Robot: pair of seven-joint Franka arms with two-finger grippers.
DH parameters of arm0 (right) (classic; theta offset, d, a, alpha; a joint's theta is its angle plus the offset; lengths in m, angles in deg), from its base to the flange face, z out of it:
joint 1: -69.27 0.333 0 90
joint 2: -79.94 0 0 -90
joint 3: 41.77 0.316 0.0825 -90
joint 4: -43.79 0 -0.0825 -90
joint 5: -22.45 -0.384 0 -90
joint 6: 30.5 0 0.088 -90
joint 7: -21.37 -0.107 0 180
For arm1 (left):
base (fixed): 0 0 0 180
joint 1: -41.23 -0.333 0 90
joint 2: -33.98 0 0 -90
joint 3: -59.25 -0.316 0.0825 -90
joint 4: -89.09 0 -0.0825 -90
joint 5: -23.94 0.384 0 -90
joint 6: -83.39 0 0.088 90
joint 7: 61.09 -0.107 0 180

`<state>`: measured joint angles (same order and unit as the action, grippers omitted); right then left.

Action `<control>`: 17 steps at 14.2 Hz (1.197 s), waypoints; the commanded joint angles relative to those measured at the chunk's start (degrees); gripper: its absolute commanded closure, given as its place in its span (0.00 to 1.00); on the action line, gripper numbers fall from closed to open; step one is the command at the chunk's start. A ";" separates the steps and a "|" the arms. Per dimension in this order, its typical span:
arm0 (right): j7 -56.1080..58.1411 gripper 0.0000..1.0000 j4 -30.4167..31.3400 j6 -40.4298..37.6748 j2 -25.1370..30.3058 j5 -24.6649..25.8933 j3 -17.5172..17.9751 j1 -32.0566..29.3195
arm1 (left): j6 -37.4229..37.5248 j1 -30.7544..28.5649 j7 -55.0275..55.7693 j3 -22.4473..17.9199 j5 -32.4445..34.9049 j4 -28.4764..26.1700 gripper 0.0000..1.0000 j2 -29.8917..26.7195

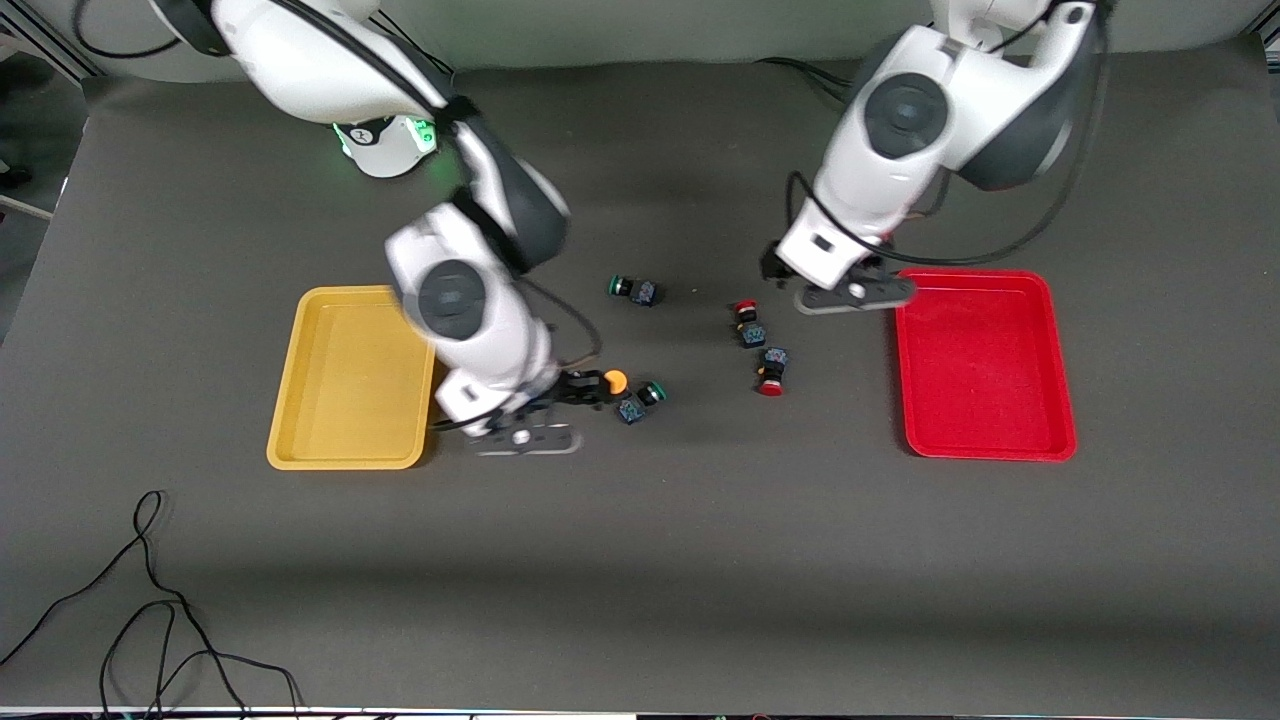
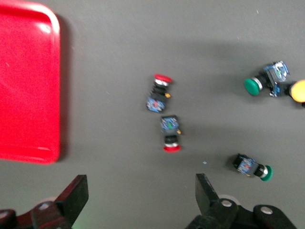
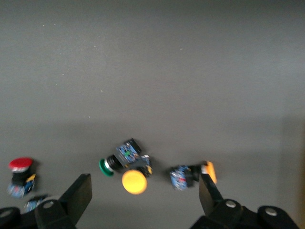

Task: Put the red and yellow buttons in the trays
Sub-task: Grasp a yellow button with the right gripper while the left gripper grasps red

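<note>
Front view: the shallow yellow plastic tray [image 1: 345, 380] and the shallow red plastic tray [image 1: 985, 362] both hold nothing, the red-capped buttons [image 1: 750, 327] and orange-capped buttons [image 1: 615, 382] lying on the dark tabletop [image 1: 640, 560] between them under the wide-jawed left gripper [image 2: 140, 200] and right gripper [image 3: 143, 198].

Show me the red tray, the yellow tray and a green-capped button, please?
red tray [image 1: 985, 365]: front view, bare floor.
yellow tray [image 1: 350, 375]: front view, bare floor.
green-capped button [image 2: 252, 86]: left wrist view, green cap.
</note>
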<state>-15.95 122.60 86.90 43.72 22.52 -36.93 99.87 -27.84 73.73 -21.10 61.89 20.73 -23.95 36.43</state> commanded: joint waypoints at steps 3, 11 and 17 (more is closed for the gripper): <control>-10.57 0.00 6.15 12.56 -4.38 5.64 -0.09 3.58 | -10.73 4.14 3.34 -0.88 -0.48 -5.58 0.00 4.22; -14.80 0.47 13.73 16.10 -3.85 5.55 -0.09 5.00 | -29.30 7.04 5.53 -0.88 -0.39 -13.43 0.00 14.32; -13.93 0.85 13.65 11.99 -0.26 4.76 -0.09 4.38 | -34.67 6.87 6.95 -0.88 -0.30 -13.43 0.19 20.31</control>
<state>-28.93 134.51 101.58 39.03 26.74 -36.92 104.54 -61.82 79.89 -15.46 61.78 20.68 -37.29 56.54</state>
